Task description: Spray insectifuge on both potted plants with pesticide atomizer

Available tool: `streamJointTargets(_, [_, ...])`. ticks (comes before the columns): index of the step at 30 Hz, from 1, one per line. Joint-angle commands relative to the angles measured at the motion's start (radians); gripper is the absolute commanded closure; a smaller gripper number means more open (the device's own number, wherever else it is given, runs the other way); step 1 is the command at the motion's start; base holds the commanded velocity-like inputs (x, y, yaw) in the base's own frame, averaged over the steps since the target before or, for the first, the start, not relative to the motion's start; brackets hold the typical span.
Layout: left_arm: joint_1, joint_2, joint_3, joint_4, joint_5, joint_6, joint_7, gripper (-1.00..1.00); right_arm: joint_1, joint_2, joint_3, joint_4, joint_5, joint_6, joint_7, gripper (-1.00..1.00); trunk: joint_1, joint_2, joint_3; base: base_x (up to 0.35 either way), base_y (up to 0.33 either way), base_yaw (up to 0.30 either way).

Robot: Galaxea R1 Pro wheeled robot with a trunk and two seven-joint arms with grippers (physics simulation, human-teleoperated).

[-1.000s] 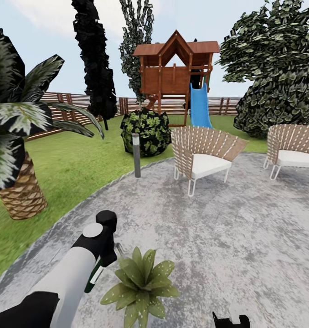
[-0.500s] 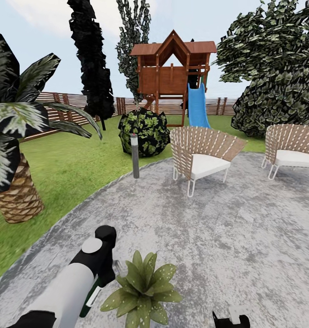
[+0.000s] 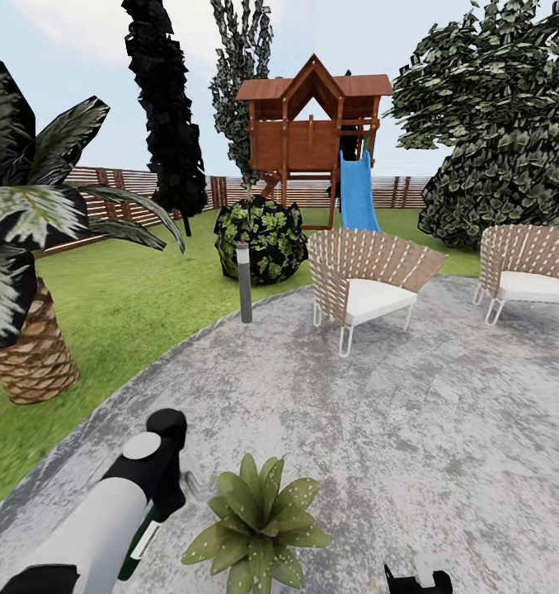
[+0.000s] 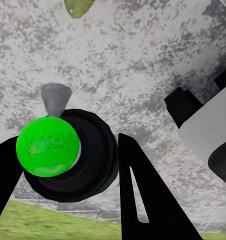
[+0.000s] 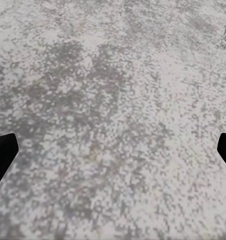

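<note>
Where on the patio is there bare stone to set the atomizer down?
Bare stone patio runs wide between the potted plant and the two chairs. Another bare stretch lies between plant and lamp post. It is crowded at the left gripper, which holds the atomizer beside the plant.

On the stone patio [image 3: 411, 429], which takes up the lower and right part of the head view, a potted plant [image 3: 259, 520] stands at the bottom centre. Just left of it the left arm [image 3: 106, 520] reaches in from the lower left corner, with the pesticide atomizer [image 3: 141, 540] at its end, the nozzle toward the plant. A lamp post [image 3: 244, 282] stands at the patio's far left edge, a round bush [image 3: 261, 239] behind it on the lawn [image 3: 123, 305]. Two chairs [image 3: 366, 285] sit on the patio at centre right and far right. The palm [image 3: 28, 272] fills the left edge. A playhouse with a slide [image 3: 317, 140] stands at upper centre before the fence [image 3: 131, 194].
</note>
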Motion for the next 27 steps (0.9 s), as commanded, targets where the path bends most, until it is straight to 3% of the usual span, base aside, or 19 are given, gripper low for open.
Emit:
streamJointTargets(1, [0.0, -0.003, 0.003, 0.001, -0.009, 0.011, -0.009, 1.0, -0.001, 0.0, 0.005, 0.001, 0.002, -0.003, -0.001, -1.0, 0.0, 0.0, -0.001, 0.0, 0.0, 0.0])
streamJointTargets(12, [0.0, -0.008, 0.005, 0.01, -0.007, 0.012, -0.009, 1.0, -0.001, -0.001, 0.005, 0.002, 0.002, -0.003, -0.001, -1.0, 0.0, 0.0, -0.001, 0.0, 0.081, 0.0])
streamJointTargets(18, [0.003, -0.004, 0.003, 0.013, 0.062, 0.011, -0.008, 1.0, -0.001, 0.0, 0.005, 0.002, 0.002, -0.003, -0.001, -1.0, 0.0, 0.0, -0.001, 0.0, 0.286, 0.0])
streamJointTargets(21, [0.003, -0.004, 0.003, 0.047, 0.071, 0.011, 0.042, 1.0, -0.001, 0.0, 0.005, 0.002, 0.001, -0.003, -0.001, -1.0, 0.0, 0.0, -0.001, 0.0, 0.071, -0.038])
streamJointTargets(27, [0.003, -0.001, 0.005, 0.059, 0.072, 0.011, 0.053, 1.0, -0.001, -0.001, 0.005, 0.002, 0.001, -0.003, -0.001, -1.0, 0.0, 0.0, -0.001, 0.0, 0.007, -0.229])
